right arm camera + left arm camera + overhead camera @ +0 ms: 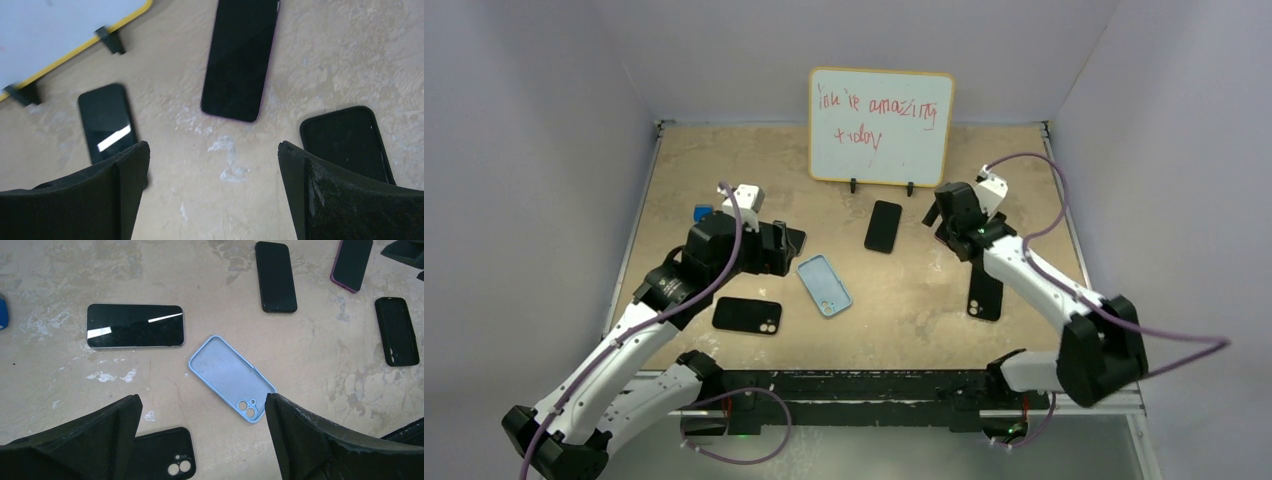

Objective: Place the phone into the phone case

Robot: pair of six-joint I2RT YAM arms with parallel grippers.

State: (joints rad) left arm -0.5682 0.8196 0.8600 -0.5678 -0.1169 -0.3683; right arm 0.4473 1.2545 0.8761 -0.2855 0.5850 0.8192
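Note:
The phone [239,55], black glass with a thin reddish rim, lies flat ahead of my open, empty right gripper [214,147]. It also shows at the top right of the left wrist view [351,264]. In the top view my right arm hides it. The light blue phone case [824,285] lies open side up mid-table, camera cutout toward the near edge. In the left wrist view the case [231,378] lies just ahead of my open, empty left gripper [202,400], with the cutout corner beside the right finger. In the top view the left gripper [782,243] is left of the case and the right gripper [944,212] is near the whiteboard.
An all-black phone [884,226] lies below the whiteboard [881,125]. A silver-rimmed phone [135,325] lies left of the case. A black twin-lens case [747,316] is near the front left. Another black case [985,295] lies on the right. A small blue cube [702,212] sits at the left.

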